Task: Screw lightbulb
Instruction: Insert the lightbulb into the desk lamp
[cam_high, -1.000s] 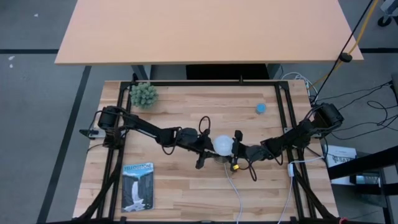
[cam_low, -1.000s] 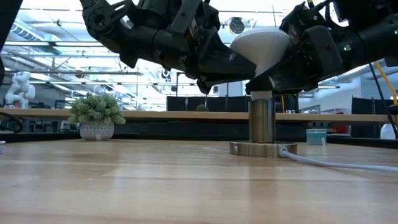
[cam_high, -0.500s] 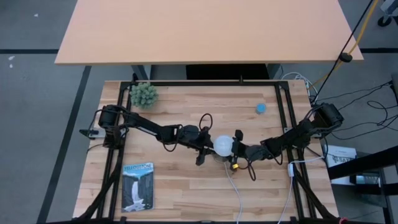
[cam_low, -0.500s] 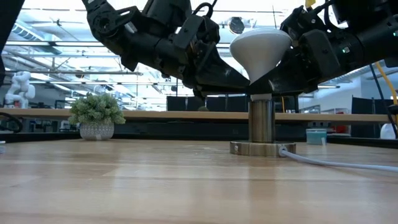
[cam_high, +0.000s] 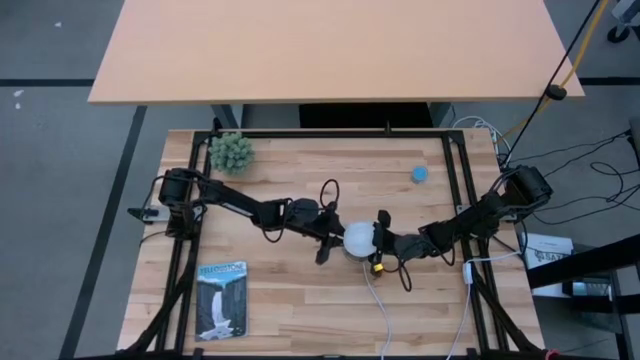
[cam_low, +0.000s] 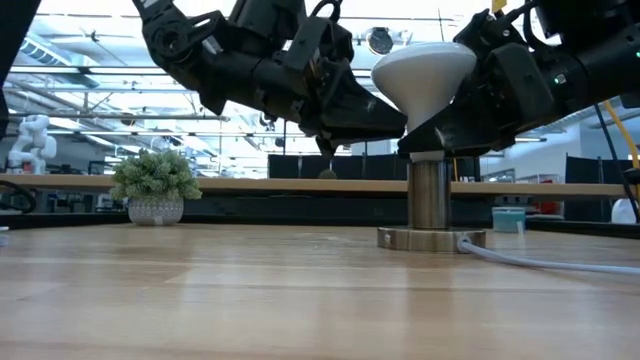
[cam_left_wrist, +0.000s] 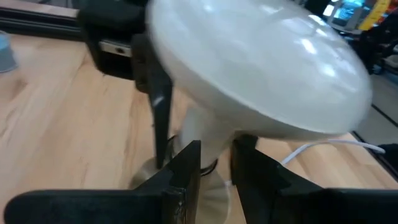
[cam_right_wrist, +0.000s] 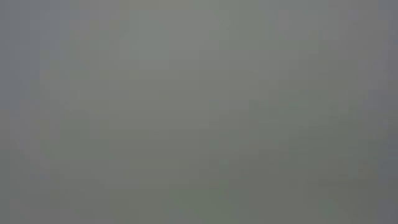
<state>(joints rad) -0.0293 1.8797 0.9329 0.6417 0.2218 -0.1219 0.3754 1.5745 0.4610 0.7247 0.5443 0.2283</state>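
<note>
The white lightbulb (cam_low: 425, 72) stands dome up on the silvery socket post (cam_low: 430, 192), whose round base (cam_low: 430, 240) rests on the table. My right gripper (cam_low: 445, 128) comes from the table's right and is open around the bulb below the dome. My left gripper (cam_left_wrist: 216, 158) comes from the left. Its fingers are a narrow gap apart, with their tips at the bulb's neck (cam_left_wrist: 208, 134). In the high view the bulb (cam_high: 360, 237) lies between both grippers at mid-table. The right wrist view shows only flat grey. My right gripper has the bulb's cone-shaped part (cam_low: 432, 112) just under the dome, between its two fingers. One finger (cam_left_wrist: 158, 109) lies along the bulb's side. The fingers come nearly level from the table's right. The bulb stands upright on the socket post. My left gripper has its fingertips (cam_left_wrist: 189, 155) right at the bulb's narrow neck, coming nearly level from the table's left; whether they touch it I cannot tell.
A white cord (cam_high: 378, 305) runs from the socket base to the table's near edge. A small potted plant (cam_high: 231, 152) stands at the far left, a small blue object (cam_high: 419, 174) at the far right, and a booklet (cam_high: 221, 298) lies near left.
My left gripper has moved a little toward the table's far side, in under the bulb's dome to its neck. The bulb and the socket under it have slid slightly toward the table's right and stay upright.
</note>
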